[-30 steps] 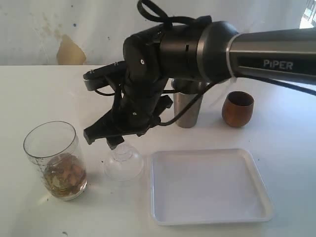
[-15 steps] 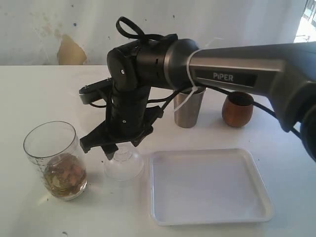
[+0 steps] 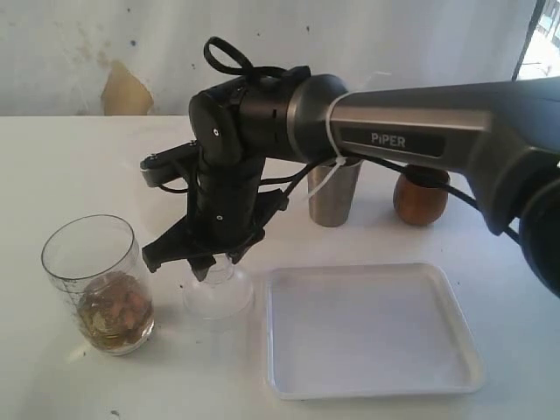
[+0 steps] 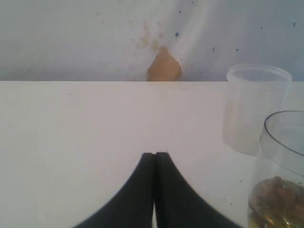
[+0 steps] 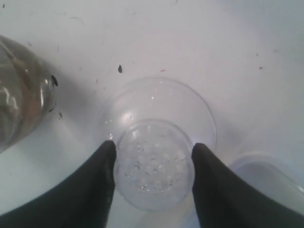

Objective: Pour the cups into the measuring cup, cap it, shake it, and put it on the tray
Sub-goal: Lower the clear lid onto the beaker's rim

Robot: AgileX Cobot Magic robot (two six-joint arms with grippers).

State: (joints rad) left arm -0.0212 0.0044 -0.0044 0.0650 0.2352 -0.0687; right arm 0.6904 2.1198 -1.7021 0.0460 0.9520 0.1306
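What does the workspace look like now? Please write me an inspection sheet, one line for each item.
Surface: white table, a few dark specks.
Job's things: measuring cup upright, uncapped, brownish contents at the bottom; steel tumbler and wooden cup upright behind the tray, which holds nothing; clear lid on the table between measuring cup and tray.
Clutter: frosted plastic cup, seen only in the left wrist view.
Tools: right tool closed on the lid's neck; left tool shut, empty.
Cables: black loop on the right arm; white tie around it.
Surroundings: white wall, one brown chipped patch.
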